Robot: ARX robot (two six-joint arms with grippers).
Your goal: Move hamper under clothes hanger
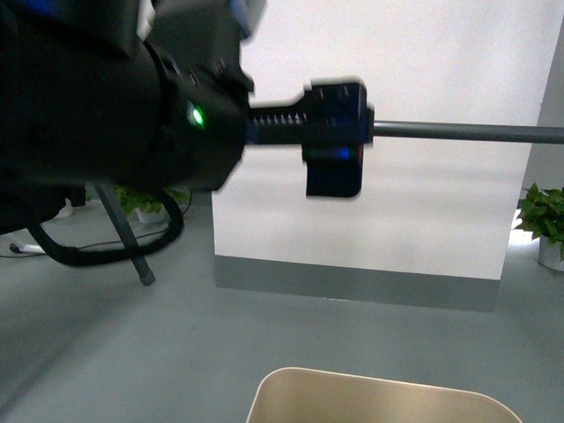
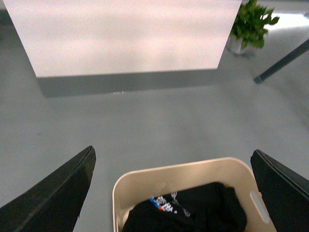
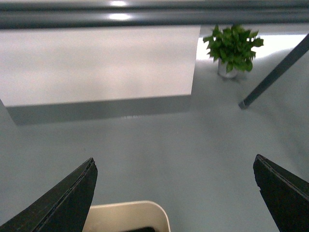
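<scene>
Both grippers, left (image 2: 171, 193) and right (image 3: 174, 193), gape empty; hamper (image 2: 183, 176) seems nearly beneath hanger (image 1: 467, 133), needing final alignment.

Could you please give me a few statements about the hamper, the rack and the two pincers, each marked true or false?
1. The hamper holds a dark garment. True.
2. The left pincer grips the hamper's rim. False: its fingers are spread wide and touch nothing.
3. A potted plant stands on the floor. True.
4. The right pincer is clamped on the rack's bar. False: it is open, away from the bar.
5. The hamper is bright blue. False: it is cream.
</scene>
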